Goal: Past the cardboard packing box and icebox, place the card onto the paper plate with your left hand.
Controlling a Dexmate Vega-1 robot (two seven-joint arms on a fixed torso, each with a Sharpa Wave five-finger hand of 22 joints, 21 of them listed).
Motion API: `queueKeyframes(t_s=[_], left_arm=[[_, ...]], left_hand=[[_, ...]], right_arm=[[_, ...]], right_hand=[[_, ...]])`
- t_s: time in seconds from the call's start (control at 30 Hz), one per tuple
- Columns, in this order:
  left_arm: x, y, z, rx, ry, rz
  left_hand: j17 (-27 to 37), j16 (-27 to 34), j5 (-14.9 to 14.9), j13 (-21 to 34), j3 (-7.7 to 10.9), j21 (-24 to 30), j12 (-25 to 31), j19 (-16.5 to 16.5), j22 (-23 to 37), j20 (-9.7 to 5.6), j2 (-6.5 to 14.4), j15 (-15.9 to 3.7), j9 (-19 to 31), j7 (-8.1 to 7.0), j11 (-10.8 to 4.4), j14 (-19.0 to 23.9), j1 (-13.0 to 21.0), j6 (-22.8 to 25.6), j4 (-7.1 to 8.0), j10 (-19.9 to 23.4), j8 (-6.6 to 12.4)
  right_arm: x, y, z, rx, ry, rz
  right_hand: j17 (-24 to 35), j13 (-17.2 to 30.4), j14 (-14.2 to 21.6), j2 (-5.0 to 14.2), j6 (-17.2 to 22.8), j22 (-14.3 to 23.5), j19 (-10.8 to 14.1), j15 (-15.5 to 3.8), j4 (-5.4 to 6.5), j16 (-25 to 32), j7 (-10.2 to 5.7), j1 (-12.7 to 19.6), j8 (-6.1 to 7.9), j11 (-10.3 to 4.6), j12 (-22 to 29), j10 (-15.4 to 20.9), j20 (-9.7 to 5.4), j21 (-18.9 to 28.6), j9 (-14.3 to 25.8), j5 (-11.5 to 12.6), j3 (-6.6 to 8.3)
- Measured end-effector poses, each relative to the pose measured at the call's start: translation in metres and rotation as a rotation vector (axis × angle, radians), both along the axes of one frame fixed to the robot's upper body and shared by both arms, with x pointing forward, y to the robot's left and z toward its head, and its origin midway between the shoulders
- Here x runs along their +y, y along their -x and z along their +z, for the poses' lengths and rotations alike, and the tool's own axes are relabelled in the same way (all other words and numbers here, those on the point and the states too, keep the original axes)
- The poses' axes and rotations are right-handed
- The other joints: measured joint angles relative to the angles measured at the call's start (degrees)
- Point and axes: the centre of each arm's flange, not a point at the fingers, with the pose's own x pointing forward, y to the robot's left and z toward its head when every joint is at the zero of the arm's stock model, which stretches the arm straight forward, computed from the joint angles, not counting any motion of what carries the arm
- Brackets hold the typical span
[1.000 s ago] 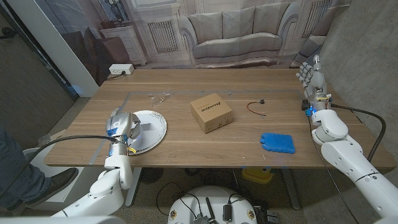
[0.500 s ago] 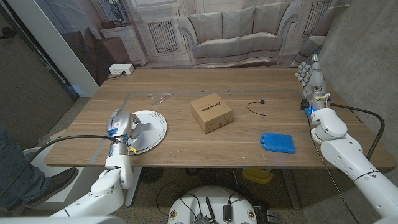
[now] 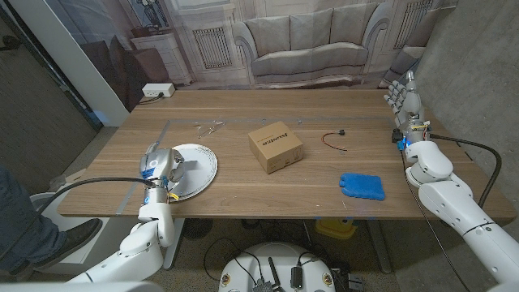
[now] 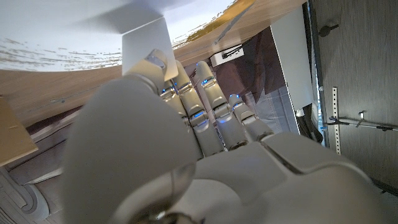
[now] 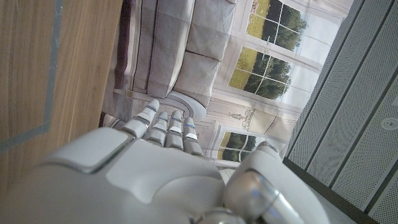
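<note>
At the table's left end lies the white paper plate [image 3: 201, 165]. My left hand [image 3: 157, 163] is at its near-left rim and pinches a white card [image 3: 183, 166] that reaches over the plate. In the left wrist view the card [image 4: 144, 40] sticks out between the thumb and the fingers [image 4: 205, 99], just above the plate [image 4: 56, 25]. The cardboard packing box [image 3: 276, 146] stands mid-table. The blue icebox [image 3: 362, 186] lies near the front right. My right hand [image 3: 404, 96] is raised at the table's right edge, fingers apart and upright, holding nothing.
A thin black and red cable [image 3: 334, 140] lies right of the box. Small scraps [image 3: 208, 124] sit behind the plate, beside grey tape lines [image 3: 148, 139]. A person's leg and shoe [image 3: 32, 223] show at the left, off the table.
</note>
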Motion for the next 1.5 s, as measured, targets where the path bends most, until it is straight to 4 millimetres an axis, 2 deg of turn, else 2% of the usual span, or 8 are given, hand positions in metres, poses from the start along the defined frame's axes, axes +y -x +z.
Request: queueKeyframes(t_s=[0.33,0.57,0.77,0.93,1.27,1.37,1.5], left_arm=[[0.0,0.003,-0.005,0.002,0.008,-0.002],[0.001,0.005,-0.006,0.003,0.013,0.0],[0.004,0.006,-0.006,0.006,0.016,0.003],[0.006,0.006,-0.005,0.007,0.018,0.003],[0.008,0.005,-0.004,0.022,0.021,-0.001],[0.008,0.004,-0.003,0.026,0.022,0.002],[0.009,0.004,-0.002,0.036,0.026,0.011]], left_hand=[[-0.8,-0.4,-0.2,-2.5,0.4,0.0,-1.9,0.0,0.0,0.0,-0.8,0.41,-0.2,-1.48,-0.03,-1.4,-2.8,-1.5,1.32,-0.8,-0.65],[-1.3,-0.4,-0.2,-3.6,-0.84,0.0,-3.2,-0.3,0.0,-0.32,-2.6,0.73,-0.2,-2.4,-0.02,-2.8,-5.7,-2.7,2.56,-2.5,-1.11],[-1.6,-0.5,0.4,-4.5,-2.07,0.0,-3.9,-0.8,0.0,-0.23,-4.4,1.17,0.0,-3.01,-0.01,-3.8,-8.9,-3.4,4.25,-4.3,-1.34],[-1.8,-0.7,1.2,-5.1,-2.5,0.0,-3.9,-1.2,0.1,-0.1,-5.1,1.4,0.0,-2.91,-0.22,-4.8,-10.6,-4.8,5.16,-6.0,-1.8],[-1.7,-0.7,2.8,-5.7,-3.75,0.0,-4.4,-3.0,0.1,-0.13,-6.6,2.14,-0.2,-3.07,-0.5,-8.9,-13.6,-9.3,6.74,-12.2,-4.02],[-1.4,-0.7,3.3,-6.0,-4.17,0.0,-4.4,-3.2,0.1,-0.32,-6.8,2.35,-0.2,-3.31,-0.62,-10.4,-14.8,-10.5,7.62,-14.0,-4.94],[-1.4,-0.7,4.1,-6.2,-4.48,0.0,-4.4,-3.7,0.1,-0.23,-6.8,2.42,-0.1,-3.1,-0.53,-12.3,-15.7,-12.5,7.93,-16.5,-5.65]], right_arm=[[0.0,0.0,0.002,0.001,0.005,0.0],[0.002,-0.002,0.004,0.004,0.009,0.006],[0.003,-0.005,0.005,0.008,0.012,0.009],[0.004,-0.006,0.005,0.011,0.013,0.01],[0.005,-0.008,0.006,0.016,0.014,0.01],[0.005,-0.009,0.006,0.017,0.014,0.011],[0.005,-0.01,0.006,0.019,0.013,0.011]], right_hand=[[0.0,0.0,0.0,0.0,0.0,0.0,0.0,0.0,-0.16,0.0,0.0,0.0,0.0,0.0,0.0,0.0,0.0,0.0,0.0,0.0,-0.16],[0.0,0.0,0.0,0.0,0.0,0.0,0.0,0.0,-0.16,0.0,0.0,0.0,0.0,0.0,0.0,0.0,0.0,0.0,0.0,0.0,-0.16],[0.0,0.0,0.0,0.0,0.0,0.0,0.0,0.0,-0.16,0.0,0.0,0.0,0.0,0.0,0.0,0.0,0.0,0.0,0.0,0.0,-0.16],[0.0,0.0,0.0,0.0,0.0,0.0,0.0,0.0,-0.16,0.0,0.0,0.0,0.0,0.0,0.0,0.0,0.02,0.0,0.0,0.0,-0.16],[0.0,0.0,0.2,0.0,0.0,0.0,0.2,0.22,-0.16,0.0,0.0,0.0,0.0,0.0,0.0,0.0,0.21,0.0,0.0,0.0,-0.16],[0.0,0.0,0.2,0.0,0.0,0.0,0.2,0.22,-0.16,0.0,0.0,0.0,0.0,0.0,0.0,0.0,0.21,0.0,0.0,0.0,-0.16],[0.0,0.0,0.2,0.0,0.0,0.0,0.2,0.21,0.08,0.0,0.0,0.0,0.0,0.0,0.0,0.0,0.21,0.0,0.0,0.0,-0.39]])
